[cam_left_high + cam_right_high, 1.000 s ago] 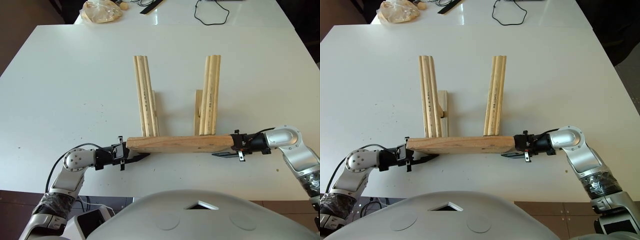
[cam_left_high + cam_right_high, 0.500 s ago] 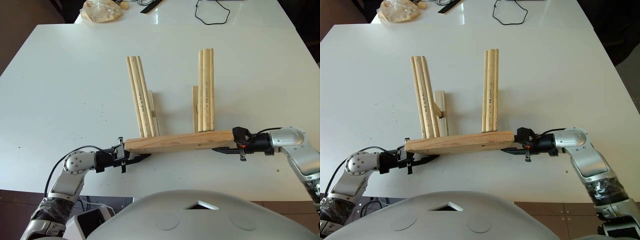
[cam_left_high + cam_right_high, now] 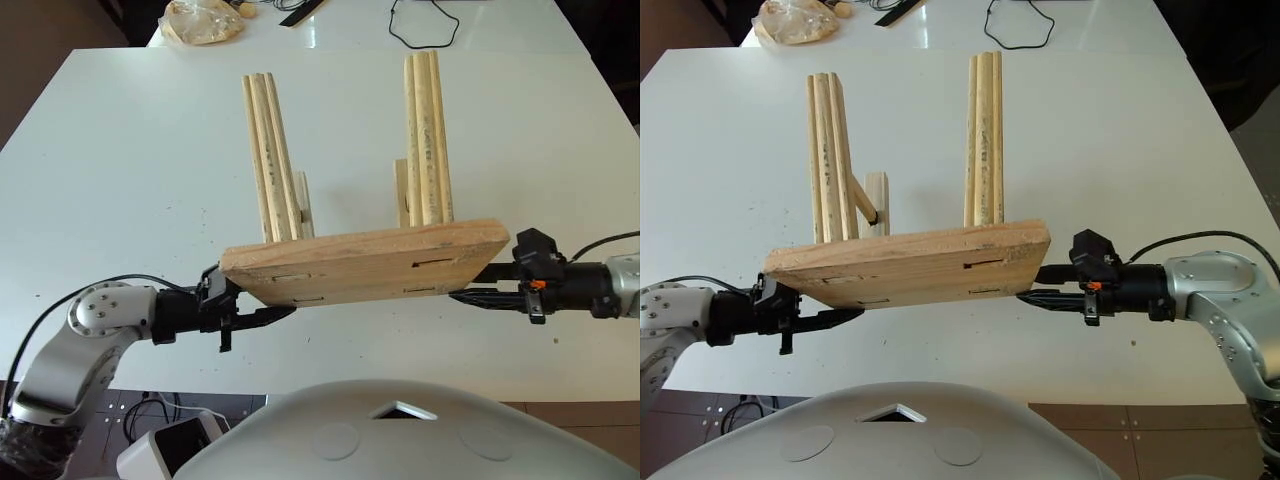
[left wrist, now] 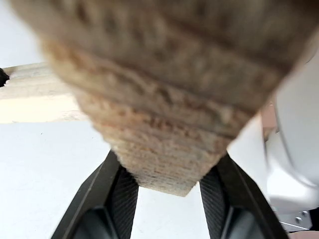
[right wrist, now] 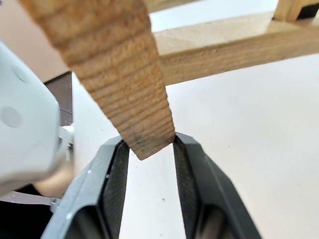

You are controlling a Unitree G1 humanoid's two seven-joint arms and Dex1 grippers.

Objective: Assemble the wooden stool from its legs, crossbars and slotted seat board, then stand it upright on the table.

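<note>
1. The table [image 3: 120,180] spreads beneath the seat board.
2. The seat board [image 3: 365,265] hangs over the table top. Its long axis runs left to right, and its slotted face tilts up.
3. The legs [image 3: 268,150] leave the seat board's far side, pointing away from the robot.
4. The left gripper [image 3: 255,316] has its jaws clamped on the seat board's left end.
5. The right gripper [image 3: 480,293] has its jaws clamped on the seat board's right end.

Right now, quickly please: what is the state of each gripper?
Left gripper: closed on the seat board, at its left end.
Right gripper: closed on the same board, at its right end.
</note>
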